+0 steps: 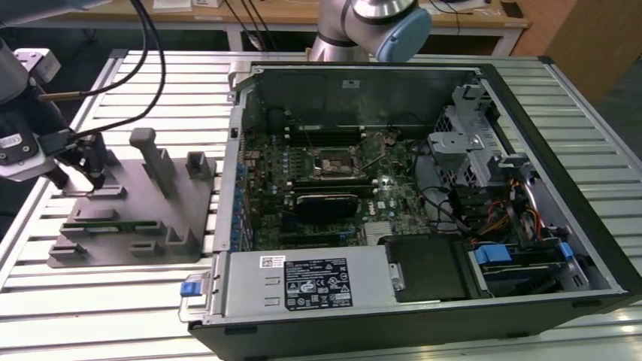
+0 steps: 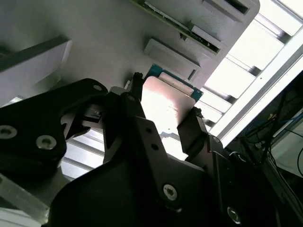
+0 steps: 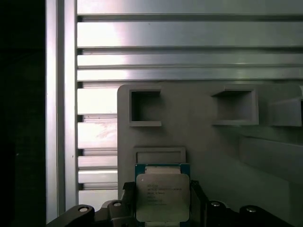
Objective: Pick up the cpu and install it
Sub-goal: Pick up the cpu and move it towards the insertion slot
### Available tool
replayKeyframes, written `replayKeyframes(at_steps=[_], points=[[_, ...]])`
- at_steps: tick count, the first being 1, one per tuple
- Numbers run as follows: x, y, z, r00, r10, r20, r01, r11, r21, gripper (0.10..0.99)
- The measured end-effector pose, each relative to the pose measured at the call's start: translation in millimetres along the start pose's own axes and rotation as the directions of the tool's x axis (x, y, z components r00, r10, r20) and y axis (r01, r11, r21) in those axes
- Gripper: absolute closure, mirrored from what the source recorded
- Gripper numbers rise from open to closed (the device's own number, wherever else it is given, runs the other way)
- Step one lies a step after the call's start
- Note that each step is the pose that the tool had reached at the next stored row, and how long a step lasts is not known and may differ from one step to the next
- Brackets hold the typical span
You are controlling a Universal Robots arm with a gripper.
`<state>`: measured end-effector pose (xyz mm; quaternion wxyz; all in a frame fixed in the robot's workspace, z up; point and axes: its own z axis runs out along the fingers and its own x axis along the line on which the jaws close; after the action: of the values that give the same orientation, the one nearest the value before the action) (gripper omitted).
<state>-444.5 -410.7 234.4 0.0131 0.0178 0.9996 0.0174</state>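
Second wrist view, nearest: black two-finger gripper [image 2: 164, 101] closed on opposite edges of small square silver-topped cpu [image 2: 168, 108]. Lies flat, plate up, edges square to large grey plastic fixture tray [image 3: 213, 156] beneath; near-square, so no real long axis. Grasp seemingly done; transfer and seating in black-framed motherboard socket [image 1: 331, 162] inside open computer case [image 1: 381, 90] yet undone.
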Motion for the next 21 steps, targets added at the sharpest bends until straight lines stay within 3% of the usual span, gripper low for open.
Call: replayKeyframes(at_steps=[21], points=[[-1.1,1.5,-43.1,1.0,0.0,0.0046,0.0,1.0,0.0,0.541]])
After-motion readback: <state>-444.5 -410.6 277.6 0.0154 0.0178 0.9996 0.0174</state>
